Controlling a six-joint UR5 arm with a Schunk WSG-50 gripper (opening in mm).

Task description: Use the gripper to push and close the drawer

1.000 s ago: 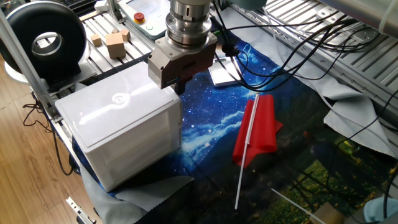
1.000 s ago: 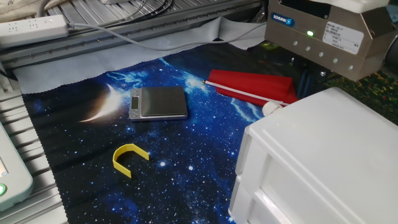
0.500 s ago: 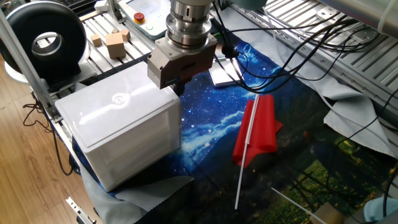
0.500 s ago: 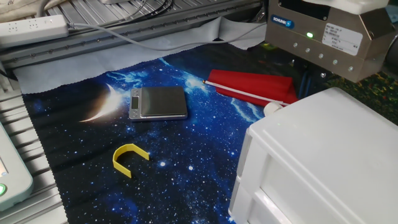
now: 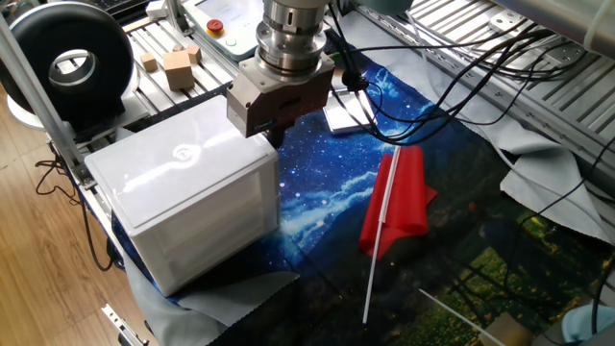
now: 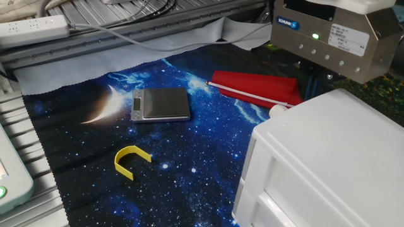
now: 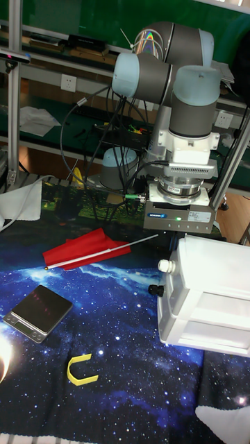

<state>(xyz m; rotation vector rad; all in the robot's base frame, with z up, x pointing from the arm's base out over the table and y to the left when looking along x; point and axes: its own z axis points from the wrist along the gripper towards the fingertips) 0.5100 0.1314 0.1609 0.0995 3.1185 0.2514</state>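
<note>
The white cabinet (image 5: 183,178) stands at the left of the starry cloth. The drawer (image 7: 212,305) shows as a white front in the cabinet's face, and it looks about level with the shell (image 6: 271,192). My gripper (image 5: 276,130) hangs straight down at the cabinet's far top corner, its beige body just above the lid edge. Its dark jaws show as one clump, close to the top edge of the cabinet's drawer front with nothing visible between them. In the tall fixed view the gripper (image 7: 179,232) sits right behind the cabinet, and its tips are hidden.
A red flag on a white stick (image 5: 399,197) lies right of the cabinet. A small scale (image 6: 161,104) and a yellow clip (image 6: 131,159) rest on the cloth. A black ring device (image 5: 72,62) and wooden blocks (image 5: 178,67) sit behind. Black cables (image 5: 432,86) trail across the back.
The cabinet's near corner has crept slightly to the right in the other fixed view. The gripper has barely shifted.
</note>
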